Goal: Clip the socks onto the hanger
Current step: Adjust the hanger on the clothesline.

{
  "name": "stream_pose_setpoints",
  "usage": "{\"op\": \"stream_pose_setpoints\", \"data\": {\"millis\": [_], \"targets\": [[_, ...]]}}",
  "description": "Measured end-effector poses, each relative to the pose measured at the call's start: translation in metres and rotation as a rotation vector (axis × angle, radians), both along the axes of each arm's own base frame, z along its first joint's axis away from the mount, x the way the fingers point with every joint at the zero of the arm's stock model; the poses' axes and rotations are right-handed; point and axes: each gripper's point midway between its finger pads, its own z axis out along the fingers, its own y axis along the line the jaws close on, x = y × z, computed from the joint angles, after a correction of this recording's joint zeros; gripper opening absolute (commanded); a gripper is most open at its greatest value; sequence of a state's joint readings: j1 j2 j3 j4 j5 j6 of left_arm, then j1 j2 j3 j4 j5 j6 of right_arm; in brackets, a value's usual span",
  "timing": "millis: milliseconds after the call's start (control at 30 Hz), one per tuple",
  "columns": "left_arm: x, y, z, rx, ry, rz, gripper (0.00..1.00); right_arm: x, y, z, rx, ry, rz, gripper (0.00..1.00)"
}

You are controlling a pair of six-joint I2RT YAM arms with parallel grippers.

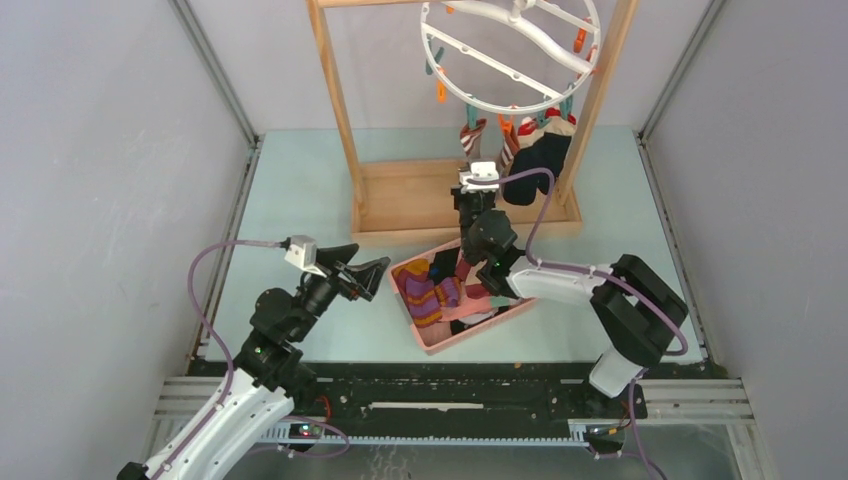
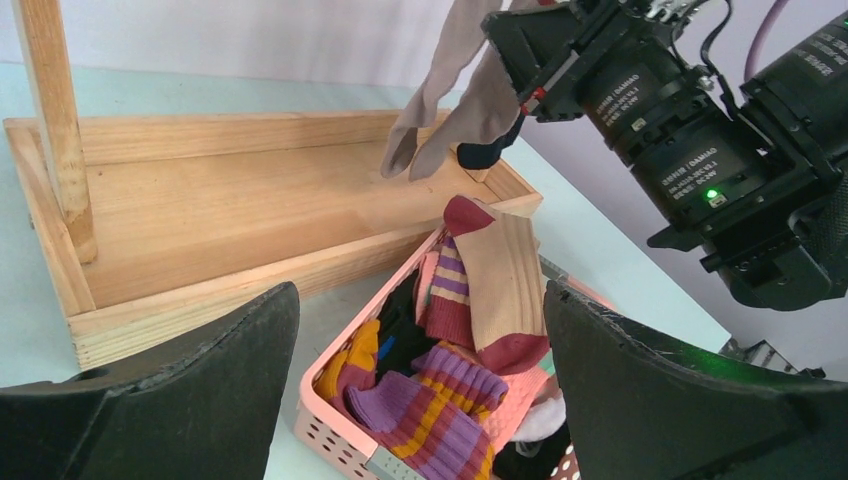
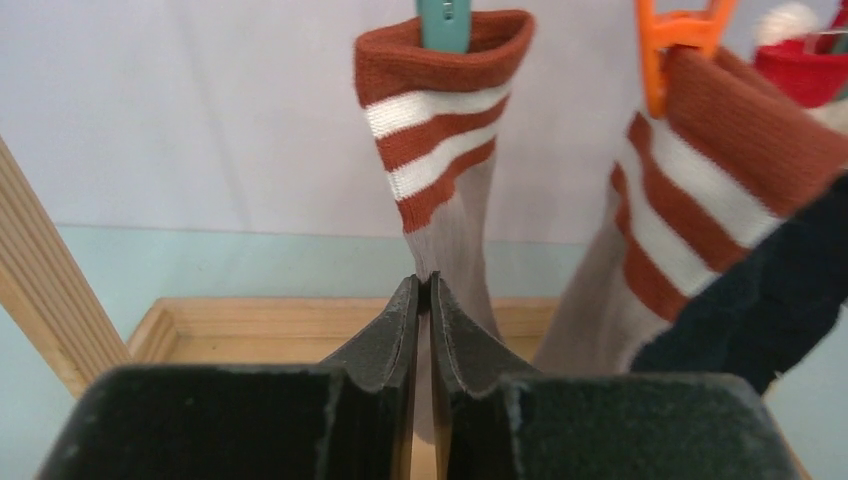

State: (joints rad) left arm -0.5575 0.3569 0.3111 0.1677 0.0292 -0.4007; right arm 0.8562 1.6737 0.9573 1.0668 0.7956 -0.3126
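Left gripper [image 1: 375,278]: jaws wide apart, nothing between them, hovering well above the table. Just right of it and slightly ahead sits the pink perforated plastic basket [image 2: 330,432], holding loose socks: a purple-and-orange striped sock [image 2: 430,420] nearest the fingers, and a tan sock with maroon toe and cuff [image 2: 510,290] draped over the pile beyond it. Past the basket, ahead of this gripper, is the flat base tray of the light wooden rack [image 2: 220,190].

Right gripper [image 3: 422,285]: raised over that tray, jaws almost together, a strip of grey fabric pinched between the pads. That fabric is the lower part of a grey sock with a maroon-and-white striped cuff [image 3: 440,120], hanging straight above the fingertips from a teal plastic clip [image 3: 445,15]. To the right of the fingers hangs a matching striped sock [image 3: 690,200] on an orange clip [image 3: 680,40], then a navy sock [image 3: 770,290] overlapping it lower down. The white plastic ring hanger [image 1: 505,108] is overhead, tilted, with the clips dangling off its near rim.
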Motion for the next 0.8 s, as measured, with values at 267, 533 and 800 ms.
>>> {"op": "stream_pose_setpoints", "data": {"millis": [267, 533, 800], "targets": [[0.000, -0.001, -0.001, -0.010, 0.012, -0.004, 0.94, -0.015, -0.047, 0.016, 0.041, 0.001, -0.034, 0.12], [0.002, -0.009, -0.009, -0.015, 0.057, -0.034, 0.94, -0.018, -0.093, 0.030, 0.113, 0.011, -0.061, 0.12], [0.002, -0.017, -0.013, -0.021, 0.084, -0.067, 0.93, -0.012, -0.129, 0.026, 0.149, 0.056, -0.092, 0.12]]}}
